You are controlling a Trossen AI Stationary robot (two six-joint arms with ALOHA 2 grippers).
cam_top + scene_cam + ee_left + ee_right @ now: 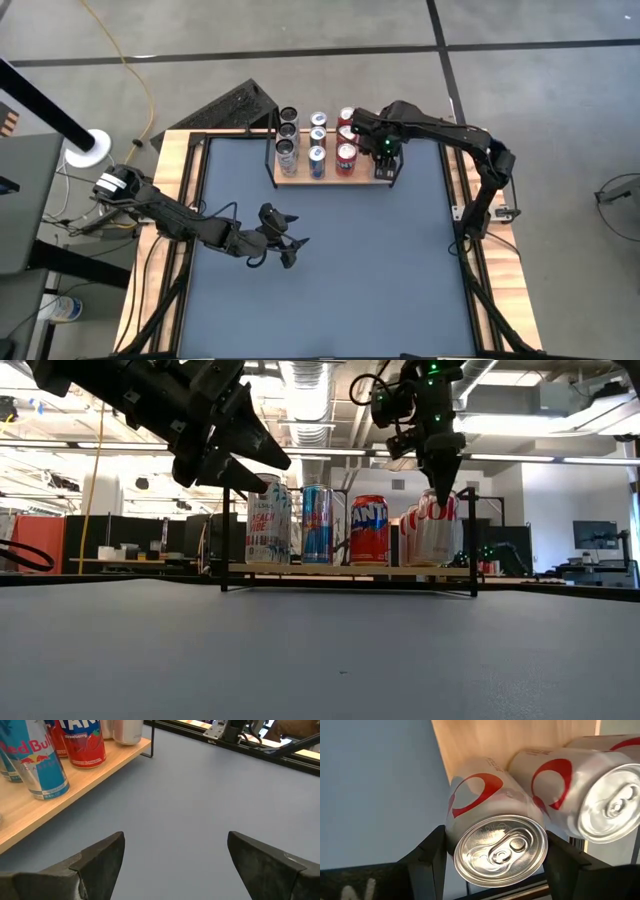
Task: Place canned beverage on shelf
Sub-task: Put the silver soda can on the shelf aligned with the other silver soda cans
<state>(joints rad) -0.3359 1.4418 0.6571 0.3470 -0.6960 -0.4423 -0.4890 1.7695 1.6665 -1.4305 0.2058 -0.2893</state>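
Blue-grey table bears the light-wood shelf of cans.

Wide open blue-grey worktop in front of the light-wood shelf with black wire uprights, nothing standing on it. The shelf itself is crowded: three rows of upright cans fill its left and middle, and the dark right gripper occupies the right end, jaws either side of a white-and-red can.

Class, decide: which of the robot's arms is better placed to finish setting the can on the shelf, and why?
The right. Its gripper straddles a white can above the shelf. The left gripper is open, empty, over the table.
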